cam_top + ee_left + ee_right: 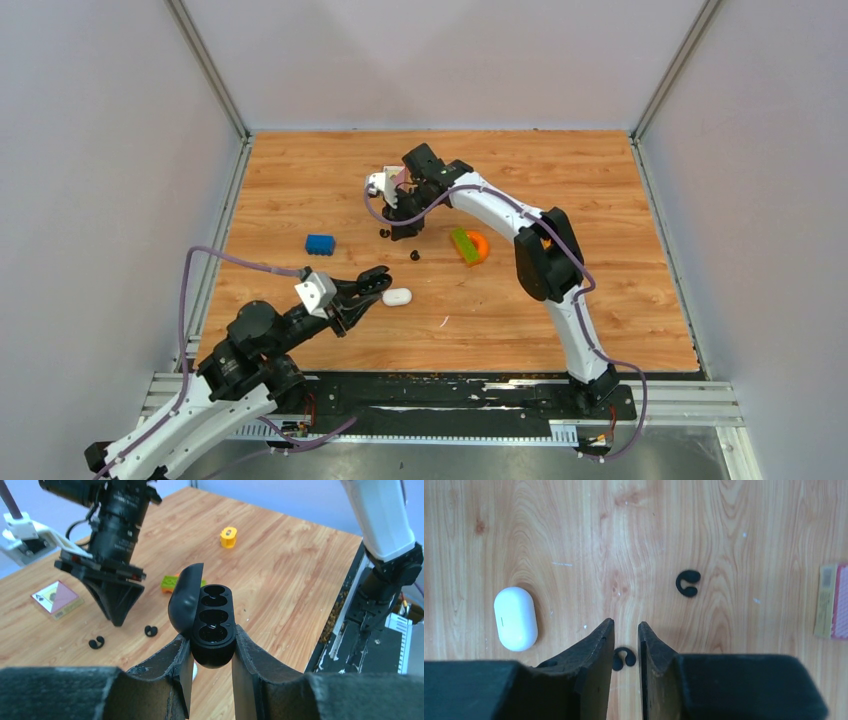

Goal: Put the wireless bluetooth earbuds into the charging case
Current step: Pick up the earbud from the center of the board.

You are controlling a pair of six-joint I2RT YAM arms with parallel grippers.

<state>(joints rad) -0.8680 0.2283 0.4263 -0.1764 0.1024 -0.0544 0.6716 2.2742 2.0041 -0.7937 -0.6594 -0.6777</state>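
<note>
Right pincer [626, 626], black earbud [624, 658] on the table below its tips

Three camera views.
Top looks down from 6 o'clock; left wrist faces 2 o'clock; right wrist, close, straight down; all show black earbuds [414, 255] [150, 630] [687, 583].

An orange-and-green toy [469, 246] lies on the wooden table [620, 200]. In the top view, a blue block [320, 244] sits well apart to the toy's left. In the left wrist view, a small yellow piece [228, 537] lies beyond the toy, and a flat card with a red patch [55, 598] lies well to its left.
</note>
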